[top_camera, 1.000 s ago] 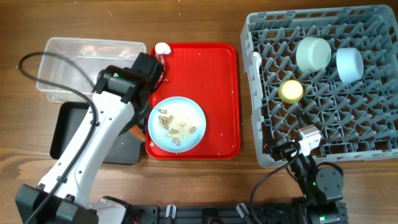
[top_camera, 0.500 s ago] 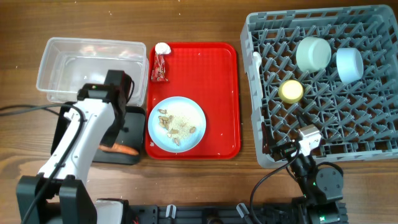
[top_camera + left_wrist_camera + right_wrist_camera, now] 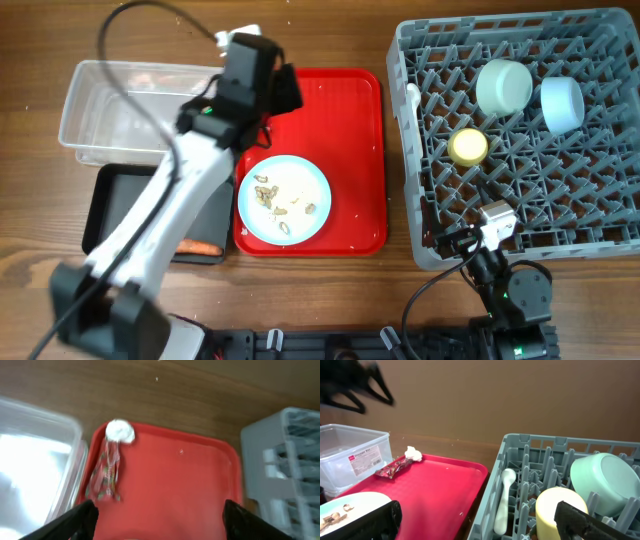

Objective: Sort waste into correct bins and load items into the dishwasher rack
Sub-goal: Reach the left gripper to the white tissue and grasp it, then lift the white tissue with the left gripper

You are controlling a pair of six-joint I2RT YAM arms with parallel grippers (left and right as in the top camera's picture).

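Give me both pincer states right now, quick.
Left pincer: open, holding nothing.
Right pincer: open, holding nothing.

Glossy red plastic tray (image 3: 350,150), wooden table (image 3: 330,30)

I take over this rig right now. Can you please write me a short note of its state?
Left tool: open, empty, above the white crumpled tissue and red snack wrapper on the red plastic tray. Right tool: open, empty, parked by the grey dishwasher rack.
Done: green bowl, blue cup, yellow cup, white spoon in rack; orange scrap in the black bin.
Left: tissue and wrapper to bins; scraps off the round light-blue plate, then plate into rack.
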